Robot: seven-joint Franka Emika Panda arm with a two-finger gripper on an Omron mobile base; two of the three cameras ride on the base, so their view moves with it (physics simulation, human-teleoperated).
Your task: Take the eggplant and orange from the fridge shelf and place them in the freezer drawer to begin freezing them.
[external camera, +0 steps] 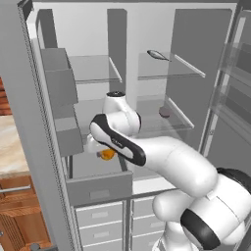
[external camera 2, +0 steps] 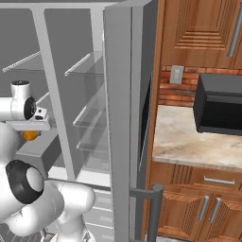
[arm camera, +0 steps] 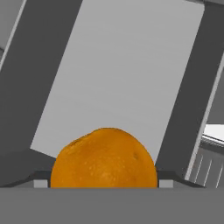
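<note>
While carried for freezing: orange (arm camera: 104,157), clamped between jaws of gripper (external camera: 104,153), hanging over open freezer drawer (external camera: 99,188) nearer its right wall, poised for release; eggplant (external camera: 165,113) on fridge shelf (external camera: 182,121), toward right edge.

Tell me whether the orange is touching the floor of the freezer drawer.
Apart. In the hand view the orange sits up between the gripper fingertips, with the freezer drawer floor lying well beyond it; the left base view shows it above the drawer.
</note>
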